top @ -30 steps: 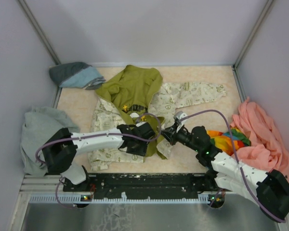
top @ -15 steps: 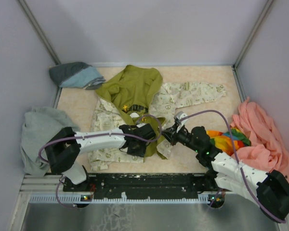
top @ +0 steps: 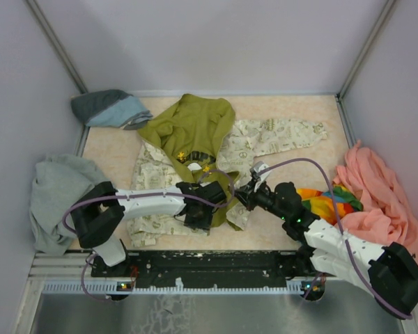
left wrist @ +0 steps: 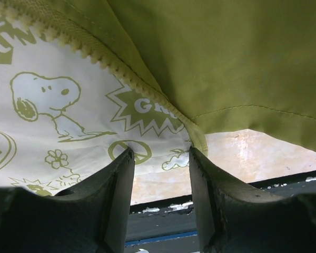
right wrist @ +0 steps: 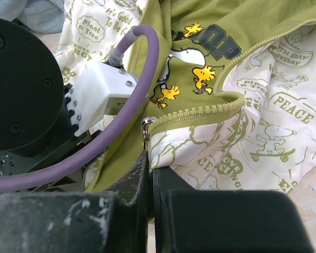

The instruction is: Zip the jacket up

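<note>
Pinching the zipper pull of the jacket, the right pincer is closed; the left pincer stands open at the jacket's edge.

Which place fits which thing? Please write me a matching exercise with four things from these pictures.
Things:
1. jacket
2. grey sweatshirt
3. pink garment
4. zipper pull

Places:
a. at the right side of the table
b. between the shut fingers of the right gripper
c. in the middle, lying open
d. at the table's left side

Pairs: 1-c, 2-d, 3-a, 4-b
</note>
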